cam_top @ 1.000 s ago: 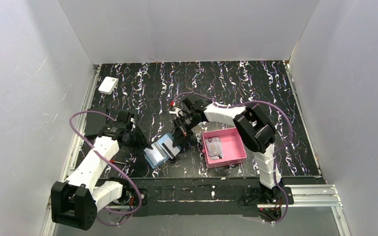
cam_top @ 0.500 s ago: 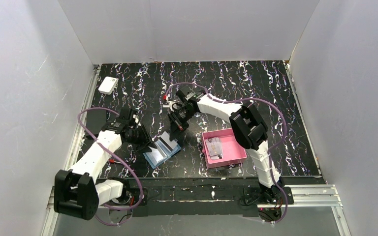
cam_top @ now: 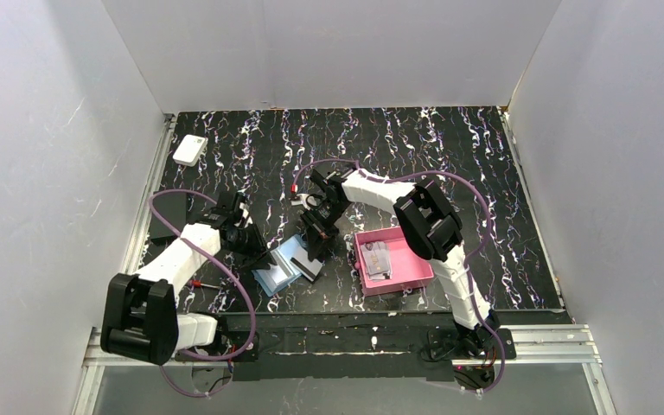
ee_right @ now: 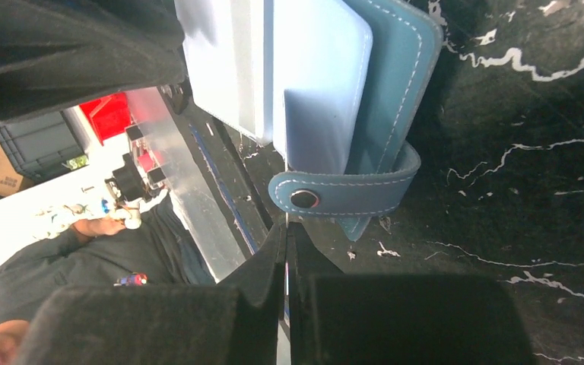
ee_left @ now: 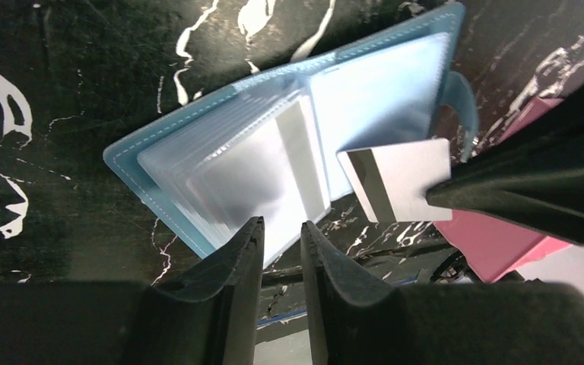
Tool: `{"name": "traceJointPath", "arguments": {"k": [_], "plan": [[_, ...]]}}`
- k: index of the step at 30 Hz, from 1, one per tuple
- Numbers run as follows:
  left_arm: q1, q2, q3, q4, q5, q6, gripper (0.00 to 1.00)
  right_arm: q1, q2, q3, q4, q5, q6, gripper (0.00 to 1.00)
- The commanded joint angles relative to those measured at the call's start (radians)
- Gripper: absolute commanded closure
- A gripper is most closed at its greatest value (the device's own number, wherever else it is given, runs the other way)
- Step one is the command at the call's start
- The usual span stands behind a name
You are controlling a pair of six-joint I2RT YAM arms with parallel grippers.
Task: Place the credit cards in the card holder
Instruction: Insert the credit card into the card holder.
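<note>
The teal-blue card holder (cam_top: 278, 264) lies open on the table, its pale slotted pockets (ee_left: 274, 152) facing up. Its snap tab (ee_right: 342, 192) hangs off the right edge. My right gripper (cam_top: 315, 245) is shut on a grey-white credit card (ee_left: 397, 182) with a dark stripe. It holds the card over the holder's right edge, just off the pocket. In the right wrist view the card shows only edge-on between the fingers (ee_right: 287, 228). My left gripper (ee_left: 281, 232) stands at the holder's near-left edge, jaws a narrow gap apart and empty. More cards (cam_top: 377, 259) lie in the pink tray.
The pink square tray (cam_top: 417, 238) sits just right of the holder. A small white box (cam_top: 189, 150) is at the back left. A flat black slab (cam_top: 164, 210) lies by the left rail. White walls close in three sides.
My left gripper has moved in to the holder's left edge. My right gripper has stayed almost in place with the card, over the holder's right side.
</note>
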State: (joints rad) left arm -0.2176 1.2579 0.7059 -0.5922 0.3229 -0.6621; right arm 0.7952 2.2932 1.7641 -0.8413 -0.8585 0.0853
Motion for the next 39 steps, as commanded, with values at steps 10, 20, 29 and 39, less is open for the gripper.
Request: {"name": "traceJointPath", "arguments": {"k": [10, 20, 29, 39], "plan": [[0.006, 0.083, -0.023, -0.118, -0.175, -0.015, 0.91, 0.027, -0.027, 0.040, -0.022, -0.064, -0.016, 0.99], [0.006, 0.082, -0.029, -0.116, -0.186, -0.012, 0.90, 0.027, -0.041, 0.052, -0.027, -0.020, -0.013, 0.99], [0.006, 0.070, -0.033, -0.115, -0.188, -0.013, 0.90, 0.031, -0.068, 0.044, -0.027, -0.012, 0.001, 0.99], [0.005, 0.067, -0.035, -0.113, -0.186, -0.013, 0.90, 0.044, -0.063, 0.035, -0.030, -0.026, -0.008, 0.99]]}}
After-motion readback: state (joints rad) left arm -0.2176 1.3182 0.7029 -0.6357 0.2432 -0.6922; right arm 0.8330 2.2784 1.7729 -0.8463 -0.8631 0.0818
